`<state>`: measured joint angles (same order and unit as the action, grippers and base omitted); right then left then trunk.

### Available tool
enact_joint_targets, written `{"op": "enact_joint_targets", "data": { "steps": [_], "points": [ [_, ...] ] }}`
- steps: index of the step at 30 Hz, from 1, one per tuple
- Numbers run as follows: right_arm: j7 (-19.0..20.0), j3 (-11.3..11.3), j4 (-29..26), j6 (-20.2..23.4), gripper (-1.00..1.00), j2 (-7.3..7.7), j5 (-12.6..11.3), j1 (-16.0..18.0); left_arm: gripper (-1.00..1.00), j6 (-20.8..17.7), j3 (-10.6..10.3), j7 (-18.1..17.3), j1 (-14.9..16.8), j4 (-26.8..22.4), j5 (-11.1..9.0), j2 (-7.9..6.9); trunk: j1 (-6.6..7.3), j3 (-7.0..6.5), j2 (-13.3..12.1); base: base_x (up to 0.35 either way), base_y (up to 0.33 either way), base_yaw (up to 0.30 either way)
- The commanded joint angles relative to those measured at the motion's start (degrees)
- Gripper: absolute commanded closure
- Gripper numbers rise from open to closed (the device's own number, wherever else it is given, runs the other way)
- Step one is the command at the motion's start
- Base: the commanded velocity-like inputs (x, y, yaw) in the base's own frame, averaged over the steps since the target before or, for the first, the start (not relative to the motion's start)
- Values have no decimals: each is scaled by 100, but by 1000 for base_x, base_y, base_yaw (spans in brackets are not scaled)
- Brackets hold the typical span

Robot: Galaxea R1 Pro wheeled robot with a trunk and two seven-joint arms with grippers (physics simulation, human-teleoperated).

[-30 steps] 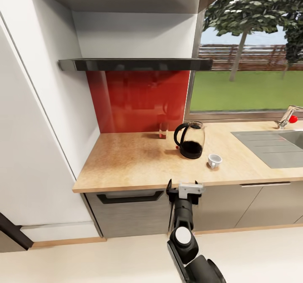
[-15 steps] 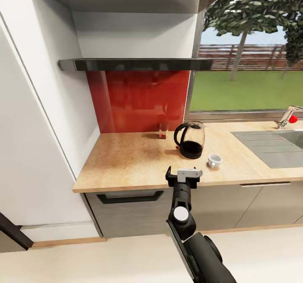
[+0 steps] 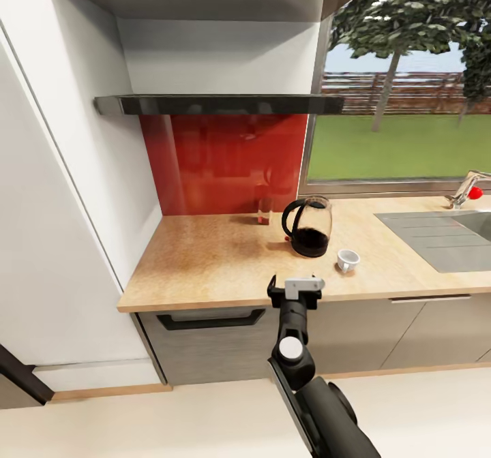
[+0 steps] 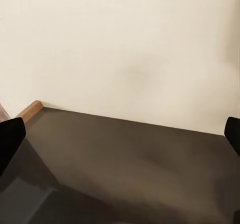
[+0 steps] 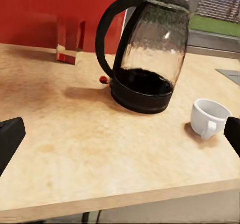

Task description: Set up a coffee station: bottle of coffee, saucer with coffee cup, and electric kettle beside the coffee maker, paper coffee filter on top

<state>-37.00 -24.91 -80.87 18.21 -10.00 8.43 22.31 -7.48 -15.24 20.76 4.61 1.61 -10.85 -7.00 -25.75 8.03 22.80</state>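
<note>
While the robot faces the bench (image 3: 204, 260), the head view runs from a white tall cabinet (image 3: 54, 206) at 9 o'clock, past a red backsplash (image 3: 225, 165) under a dark shelf (image 3: 218, 104), to a window (image 3: 402, 124) at 2 o'clock. A small glass with a red base (image 3: 265, 210) stands against the backsplash, just beside the electric kettle (image 3: 308, 227), whose black loop handle points toward 9 o'clock. The coffee cup (image 3: 348, 260) sits on the bench near the kettle, at about 4 o'clock from it, apart from it. A steel sink (image 3: 443, 236) and tap (image 3: 467, 189) lie at 3 o'clock. The right hand (image 3: 294, 289) hovers at the bench's front edge, at 6 o'clock from the kettle, its fingers spread wide and holding nothing; its wrist view shows the kettle (image 5: 147, 59), the cup (image 5: 210, 118) and both fingertips (image 5: 10, 136) at the frame's sides. The left hand (image 4: 120, 139) likewise shows fingertips (image 4: 10, 139) far apart, empty, over a dark surface (image 4: 125, 169) against a cream wall (image 4: 120, 44).
</note>
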Motion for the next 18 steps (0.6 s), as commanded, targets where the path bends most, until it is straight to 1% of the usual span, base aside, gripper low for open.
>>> {"op": "enact_joint_targets", "data": {
  "steps": [1,4,5,6,7,10,13,14,18],
  "points": [
    [-17,-6,66,52,-100,0,47,6,-100,-15,-47,9,5,8,-51,6,-4,11,12,56,0,0],
    [-17,-5,162,52,-100,0,21,8,-100,-16,-43,8,5,7,-55,26,-4,11,12,69,0,0],
    [-17,-5,190,52,-100,0,-56,9,-100,-16,-39,7,5,3,-56,38,-4,11,12,82,0,0],
    [-17,-5,207,52,-100,0,-208,9,-100,-16,-35,7,5,1,-55,48,-4,11,12,88,0,0],
    [-17,-5,214,52,-100,0,-308,10,-100,-16,-32,7,5,-1,-54,52,-4,11,12,97,0,0],
    [-17,0,226,52,-100,0,-1037,10,-100,-16,-20,7,5,-11,-57,63,-4,11,12,141,44,0],
    [-17,2,234,52,-100,0,-1373,10,-100,-16,-14,7,5,-17,-58,66,-4,11,12,202,88,0],
    [-17,3,236,52,-100,0,-1432,10,-100,-16,-13,7,5,-21,-58,67,-4,11,12,269,119,0],
    [-17,0,236,52,-100,0,-1510,10,-100,-6,-7,7,5,-27,-54,67,-4,11,12,291,129,0]
  ]
}}
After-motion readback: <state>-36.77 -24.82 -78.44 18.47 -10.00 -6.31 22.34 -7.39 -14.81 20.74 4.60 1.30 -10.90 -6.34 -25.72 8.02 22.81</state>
